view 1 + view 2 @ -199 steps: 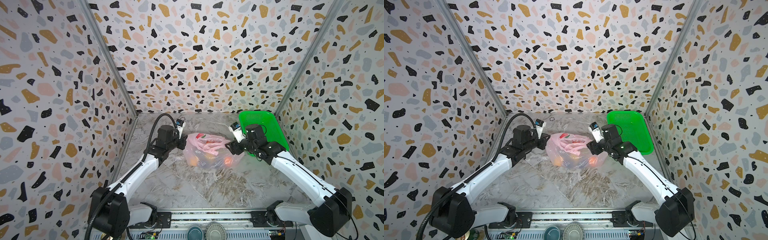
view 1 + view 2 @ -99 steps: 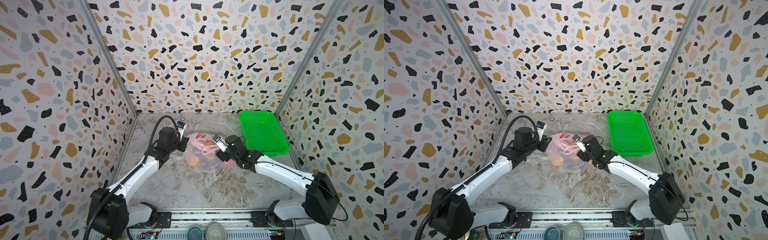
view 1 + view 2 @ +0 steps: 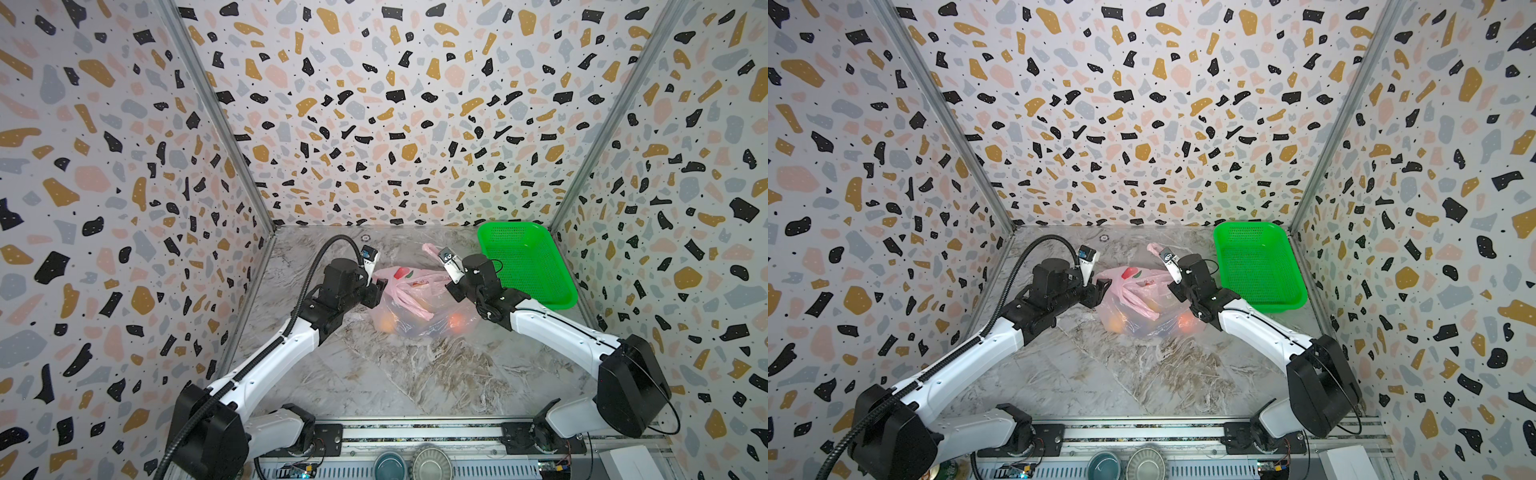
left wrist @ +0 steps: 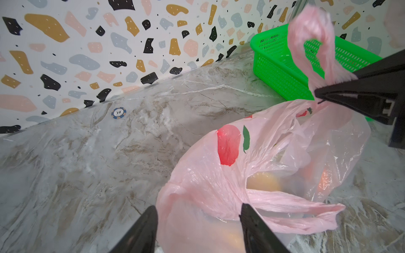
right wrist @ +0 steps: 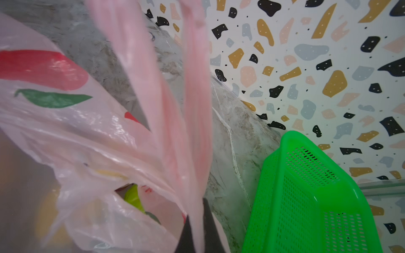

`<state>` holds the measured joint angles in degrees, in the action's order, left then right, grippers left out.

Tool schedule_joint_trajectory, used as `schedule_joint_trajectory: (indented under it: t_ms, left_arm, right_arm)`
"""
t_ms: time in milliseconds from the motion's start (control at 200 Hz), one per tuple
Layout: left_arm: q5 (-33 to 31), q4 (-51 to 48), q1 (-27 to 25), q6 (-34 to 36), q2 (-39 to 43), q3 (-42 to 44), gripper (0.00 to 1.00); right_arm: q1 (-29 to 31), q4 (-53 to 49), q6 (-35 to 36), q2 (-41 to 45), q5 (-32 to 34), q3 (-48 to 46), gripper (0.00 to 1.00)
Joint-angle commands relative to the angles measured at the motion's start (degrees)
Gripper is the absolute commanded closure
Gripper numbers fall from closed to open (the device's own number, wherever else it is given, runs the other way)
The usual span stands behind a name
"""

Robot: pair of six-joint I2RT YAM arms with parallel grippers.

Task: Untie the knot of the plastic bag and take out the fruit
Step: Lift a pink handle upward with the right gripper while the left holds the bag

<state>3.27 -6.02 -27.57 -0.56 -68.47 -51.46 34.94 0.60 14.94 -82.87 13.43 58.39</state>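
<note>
The pale pink plastic bag [image 3: 419, 307] [image 3: 1142, 303] lies mid-table with a red and green print. My right gripper [image 3: 451, 286] [image 5: 197, 210] is shut on one handle loop [image 4: 313, 43] [image 5: 192, 109], which stands up above its fingers. The other handle [image 4: 295, 210] lies loose across the bag. My left gripper [image 3: 380, 291] [image 4: 198, 207] is open at the bag's left edge, with bag plastic between its fingers. Fruit shows through the plastic: orange [image 3: 456, 321], yellow [image 4: 263, 181], light green [image 5: 131, 195]. The knot is out of view.
A bright green mesh basket [image 3: 523, 266] [image 5: 306, 197] stands at the back right, close behind my right gripper. A small poker chip [image 4: 118, 112] lies near the back wall. Terrazzo walls enclose three sides. Two bowls [image 3: 390, 465] sit below the front rail.
My right gripper reached over the bag, shut on a handle loop and pulled it up and to the right. My left gripper opened at the bag's left edge.
</note>
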Motion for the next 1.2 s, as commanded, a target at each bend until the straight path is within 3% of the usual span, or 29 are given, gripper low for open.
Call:
schedule_joint_trajectory:
  t_ms: [0, 295, 420, 591, 1006, 1196]
  left_arm:
    - [-3.67, 0.59, -2.09, 1.17, 1.90, -0.56, 0.31]
    - [-9.08, -1.67, -9.68, -1.24, -1.69, -6.28, 0.00]
    - [-13.49, -4.13, -11.65, -1.15, -6.00, -11.98, 0.00]
    - [-11.90, -8.71, -12.73, 2.25, -12.79, -19.22, 0.00]
    - [-10.52, -10.70, -14.61, 6.89, -18.51, -22.60, 0.00]
    - [-18.78, -13.75, -14.79, 8.30, -21.95, -25.22, 0.00]
  right_arm:
    - [-2.18, -3.65, -4.89, 4.10, -3.42, 3.21, 1.00]
    - [-4.58, -8.79, -11.57, 12.02, -10.14, 1.20, 1.00]
    - [-4.33, -8.33, -12.12, 14.36, -11.80, -1.06, 1.00]
    - [-3.27, -7.81, -12.49, 16.00, -11.11, -2.55, 1.00]
    - [-1.88, -7.87, -12.39, 18.56, -10.16, -3.12, 1.00]
    - [-1.85, -7.92, -12.21, 19.32, -10.08, -3.06, 1.00]
